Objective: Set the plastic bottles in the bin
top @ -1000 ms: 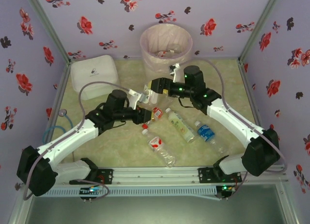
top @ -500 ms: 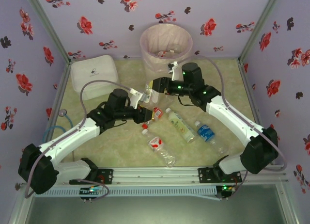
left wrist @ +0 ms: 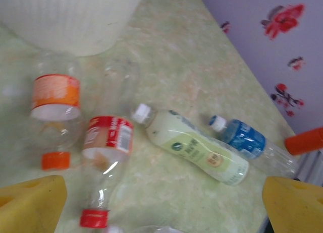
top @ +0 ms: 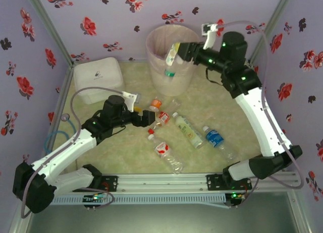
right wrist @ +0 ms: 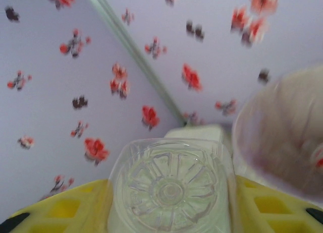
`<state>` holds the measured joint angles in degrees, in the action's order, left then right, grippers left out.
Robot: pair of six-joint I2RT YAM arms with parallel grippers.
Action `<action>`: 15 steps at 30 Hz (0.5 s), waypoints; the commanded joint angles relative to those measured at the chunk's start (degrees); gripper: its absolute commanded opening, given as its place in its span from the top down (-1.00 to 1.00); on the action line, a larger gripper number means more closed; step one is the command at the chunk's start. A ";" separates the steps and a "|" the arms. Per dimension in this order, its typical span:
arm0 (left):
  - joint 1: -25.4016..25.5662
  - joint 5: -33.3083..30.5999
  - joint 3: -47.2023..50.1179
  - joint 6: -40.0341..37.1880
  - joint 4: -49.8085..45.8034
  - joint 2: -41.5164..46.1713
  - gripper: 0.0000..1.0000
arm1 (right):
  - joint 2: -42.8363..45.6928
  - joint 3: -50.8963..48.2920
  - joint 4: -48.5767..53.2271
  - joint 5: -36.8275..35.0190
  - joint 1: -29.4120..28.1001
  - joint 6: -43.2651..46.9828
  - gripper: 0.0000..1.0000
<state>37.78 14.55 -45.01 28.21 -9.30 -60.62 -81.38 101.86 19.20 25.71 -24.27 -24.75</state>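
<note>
Your right claw (right wrist: 171,205) is clamped on the held bottle (top: 173,54), which hangs over the mouth of the bin (top: 150,44) at the far edge of the desk (top: 229,92). From above, its long axis slants steeply down and to the left across the opening. In the wrist view its ribbed clear base faces the lens between the yellow pads. Your left claw (left wrist: 161,205) hovers low over the desk with its fingers spread wide and nothing between them. Just beyond it lie the orange bottle (left wrist: 55,99) and the red bottle (left wrist: 107,142), side by side, caps toward the claw and bases toward the bin. To their right, the pale bottle (left wrist: 194,152) and the blue bottle (left wrist: 245,139) lie parallel, caps pointing far-left. The near bottle (top: 165,151) lies on the same diagonal, closer to the arm bases. A white box (top: 98,77) sits left of the bin, apart from the bottles, and a cable (top: 56,137) loops off the desk's left edge. The desk top is pale green and marbled. The walls are lilac with red flowers.
</note>
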 commanded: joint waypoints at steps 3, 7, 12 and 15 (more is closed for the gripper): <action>-1.04 -7.51 2.73 6.14 -4.65 0.09 -1.00 | -3.45 7.54 -5.65 -11.25 1.34 9.04 1.00; -0.87 -7.95 3.22 8.02 -5.55 -0.55 -1.00 | -9.82 12.02 -7.90 -19.09 1.79 14.29 1.00; -0.21 -7.95 4.21 9.59 -5.73 0.23 -0.92 | -20.32 20.98 -6.01 -21.57 2.29 16.48 1.00; 0.19 -8.03 4.97 10.29 -5.82 0.77 -0.87 | -26.29 26.56 -3.23 -20.42 2.25 15.70 1.00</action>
<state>37.43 7.53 -41.28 36.62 -14.24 -60.86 -104.42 123.85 13.93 7.11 -22.28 -10.74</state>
